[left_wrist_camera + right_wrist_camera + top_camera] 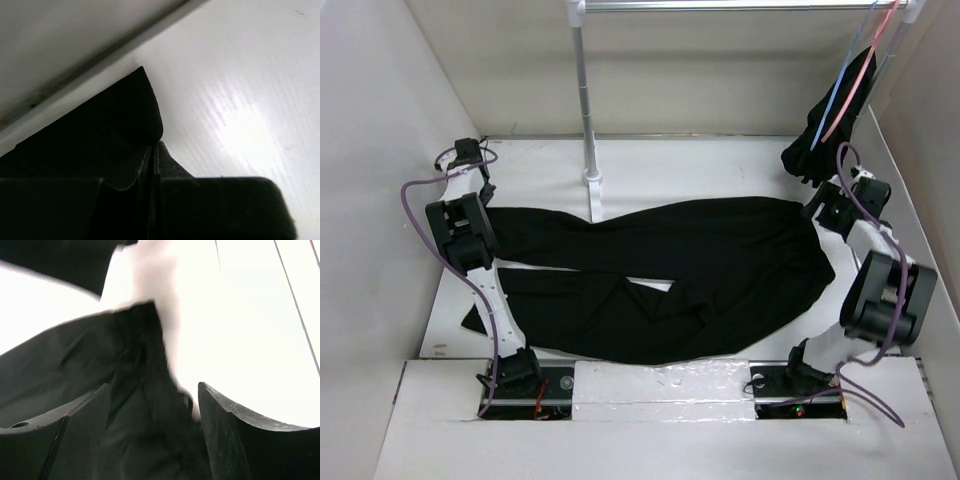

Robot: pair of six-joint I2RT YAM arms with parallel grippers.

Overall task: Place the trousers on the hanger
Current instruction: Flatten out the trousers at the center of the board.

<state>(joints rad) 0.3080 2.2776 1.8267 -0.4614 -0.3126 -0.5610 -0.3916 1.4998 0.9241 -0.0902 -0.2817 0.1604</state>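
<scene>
The black trousers (700,260) lie spread on the white table (720,160), legs to the left and waist to the right. My left gripper (486,193) is at the far leg's end. In the left wrist view it (155,146) is shut on the corner of the trouser fabric (115,125). My right gripper (818,210) is at the waist's far right corner. In the right wrist view it (152,390) is open with bunched black fabric (145,415) between its fingers (225,440). The light-blue hanger (847,72) hangs from the rail at the top right.
A pink hanger (866,62) with a small bunched black garment (825,125) hangs beside the blue one. The rail (740,6) has a metal post (586,100) with its foot on the table by the far leg. White walls close in both sides.
</scene>
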